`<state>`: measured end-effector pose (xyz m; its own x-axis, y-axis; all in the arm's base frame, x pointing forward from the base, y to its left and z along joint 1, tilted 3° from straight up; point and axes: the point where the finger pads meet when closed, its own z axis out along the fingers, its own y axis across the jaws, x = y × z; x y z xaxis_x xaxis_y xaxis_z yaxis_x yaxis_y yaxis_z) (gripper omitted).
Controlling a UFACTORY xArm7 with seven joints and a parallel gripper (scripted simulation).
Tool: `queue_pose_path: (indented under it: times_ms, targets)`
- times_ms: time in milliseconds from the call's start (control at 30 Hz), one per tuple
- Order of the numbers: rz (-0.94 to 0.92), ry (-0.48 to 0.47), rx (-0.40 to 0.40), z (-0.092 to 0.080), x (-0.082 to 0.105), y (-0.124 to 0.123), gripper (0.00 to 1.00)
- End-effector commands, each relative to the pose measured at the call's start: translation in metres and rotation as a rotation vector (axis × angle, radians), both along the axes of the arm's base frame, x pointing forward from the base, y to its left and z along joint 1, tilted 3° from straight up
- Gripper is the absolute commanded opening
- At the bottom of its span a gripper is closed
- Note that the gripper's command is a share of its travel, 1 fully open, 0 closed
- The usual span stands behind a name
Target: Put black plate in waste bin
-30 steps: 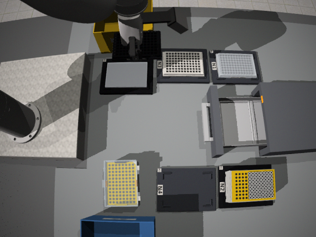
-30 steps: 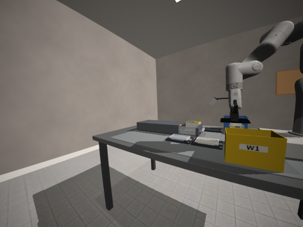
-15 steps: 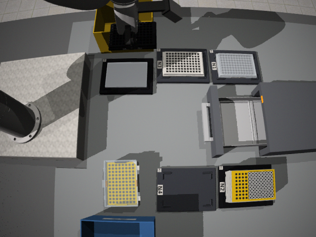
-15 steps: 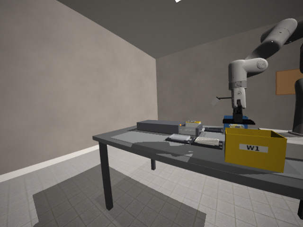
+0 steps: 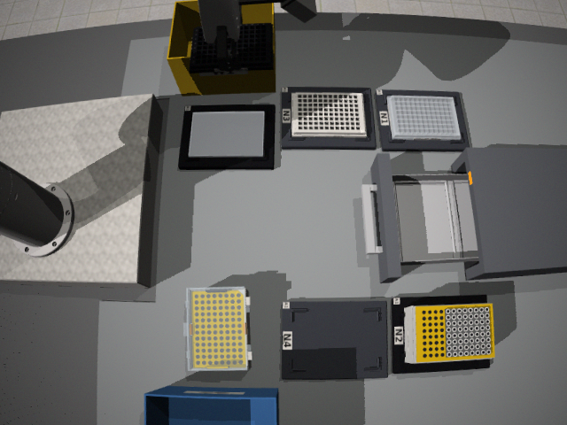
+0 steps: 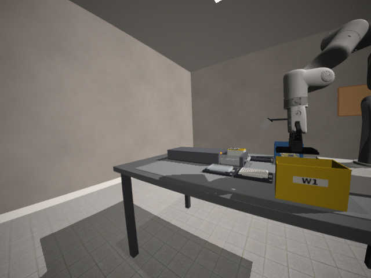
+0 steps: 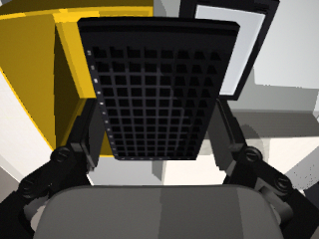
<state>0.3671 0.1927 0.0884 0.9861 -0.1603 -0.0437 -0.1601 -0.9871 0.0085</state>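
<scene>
Hanging over the yellow bin W1 (image 6: pixel 312 191), the claw (image 7: pixel 159 134) is clamped on the black plate (image 7: pixel 159 87), one finger on each long side. From the side the plate (image 6: pixel 296 149) sits level and above the bin's rim; from overhead it (image 5: pixel 256 48) lies inside the bin's outline (image 5: pixel 176 73). The bin stands upright on the surface (image 5: pixel 283 220), near its edge. Nest N4 (image 5: pixel 334 338) holds nothing now. N3 (image 5: pixel 329 114) and N1 (image 5: pixel 423 117) each carry a pale plate, and N2 (image 5: pixel 451 332) a yellow rack. The cooler's drawer (image 5: pixel 414 220) stands pulled out. The tip box (image 5: pixel 217 328) sits beside N4, with the blue bin (image 5: pixel 210 405) just past it.
</scene>
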Motion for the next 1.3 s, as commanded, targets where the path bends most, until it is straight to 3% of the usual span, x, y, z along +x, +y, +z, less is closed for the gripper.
queue_pose_path:
  times_ms: [0,900,1267]
  targets:
    - [0.0,-0.003,0.002,0.001,0.0,0.012,0.0]
    - [-0.001,-0.003,0.002,0.002,-0.011,0.073,0.0]
    - [-0.001,-0.003,0.002,0.002,-0.011,0.073,0.0]
